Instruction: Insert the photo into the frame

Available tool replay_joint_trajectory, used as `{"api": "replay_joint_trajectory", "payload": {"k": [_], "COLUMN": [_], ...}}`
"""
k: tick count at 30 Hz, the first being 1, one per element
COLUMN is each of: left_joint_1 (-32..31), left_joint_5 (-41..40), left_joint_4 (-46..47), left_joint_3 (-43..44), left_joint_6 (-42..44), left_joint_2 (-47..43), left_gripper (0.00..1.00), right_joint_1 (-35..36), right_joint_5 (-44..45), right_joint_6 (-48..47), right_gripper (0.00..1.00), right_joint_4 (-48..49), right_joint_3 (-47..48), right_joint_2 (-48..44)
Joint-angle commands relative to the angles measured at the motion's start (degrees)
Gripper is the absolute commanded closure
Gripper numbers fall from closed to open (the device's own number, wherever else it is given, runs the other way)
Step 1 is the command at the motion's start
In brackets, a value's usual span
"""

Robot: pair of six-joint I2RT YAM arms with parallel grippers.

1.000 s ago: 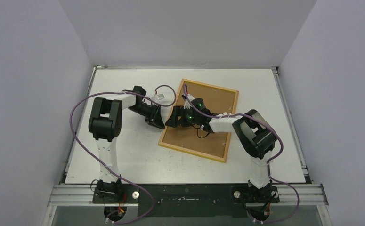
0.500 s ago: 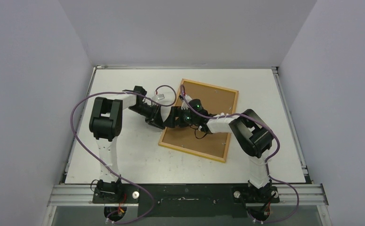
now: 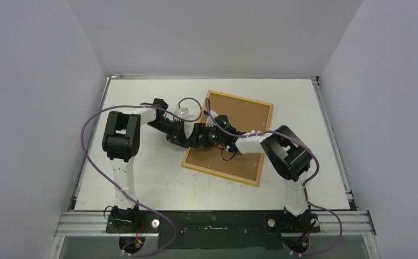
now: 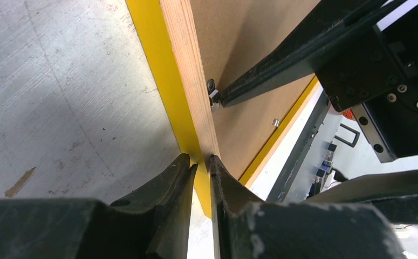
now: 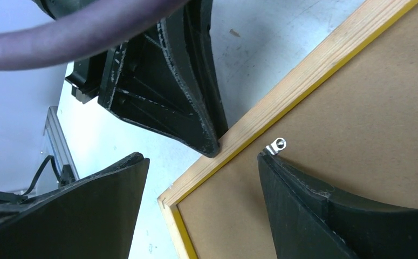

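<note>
Frame (image 3: 220, 175): one, holding one brown backing panel (image 3: 245, 115).

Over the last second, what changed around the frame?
The left gripper stayed at the left rail of the frame, and narrowed its fingers around it. The right gripper edged slightly left, jaws open, one finger by the metal tab on the backing panel. The frame itself did not move.
</note>
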Motion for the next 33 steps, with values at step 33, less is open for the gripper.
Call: {"api": "replay_joint_trajectory", "payload": {"k": [33], "left_joint_1": [-0.75], "left_joint_5": [-2.32], "left_joint_4": [1.42], "left_joint_3": [1.32], "left_joint_6": [0.79], "left_joint_2": [-0.1], "left_gripper": [0.85], "right_joint_1": [-0.24], "right_joint_5": [0.66], "right_joint_6": [0.11], "right_gripper": [0.24], "right_joint_4": [5.26], "right_joint_3": [-4.87], "right_joint_2": [-3.49]}}
